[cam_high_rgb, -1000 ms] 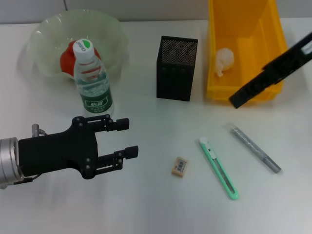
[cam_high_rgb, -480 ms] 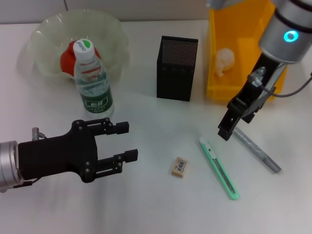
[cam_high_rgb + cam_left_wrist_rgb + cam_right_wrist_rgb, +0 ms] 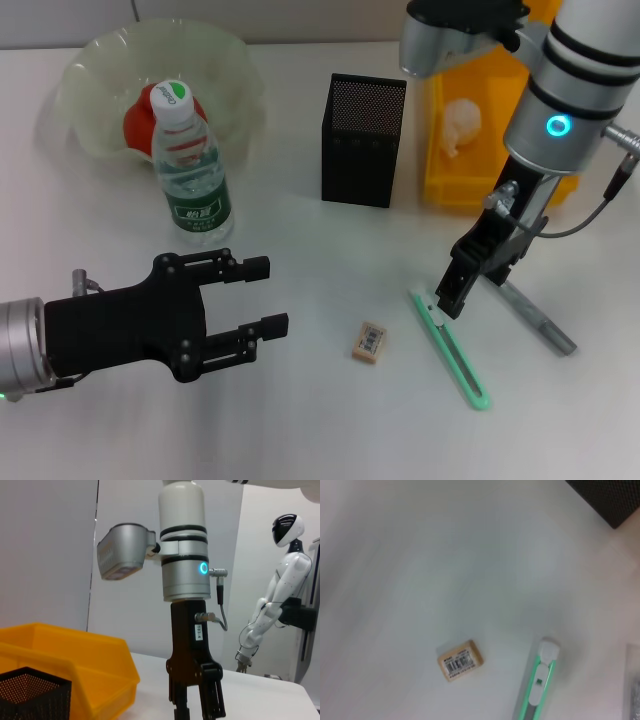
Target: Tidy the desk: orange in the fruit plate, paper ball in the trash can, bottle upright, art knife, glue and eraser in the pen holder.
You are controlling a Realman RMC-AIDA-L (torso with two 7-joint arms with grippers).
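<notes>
Right gripper (image 3: pixel 447 300) over art knife (image 3: pixel 449 347), fingers open. Left gripper (image 3: pixel 262 296) idle, fingers apart.

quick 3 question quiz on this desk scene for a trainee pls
1. True or false: the paper ball lies in the trash can.
2. Which item is the right gripper directly above? A. eraser B. art knife C. bottle
3. Fill in: the orange sits in the ____, behind the upright bottle.

Key: 1 true. 2 B. 3 fruit plate. The left gripper is open, holding nothing.
</notes>
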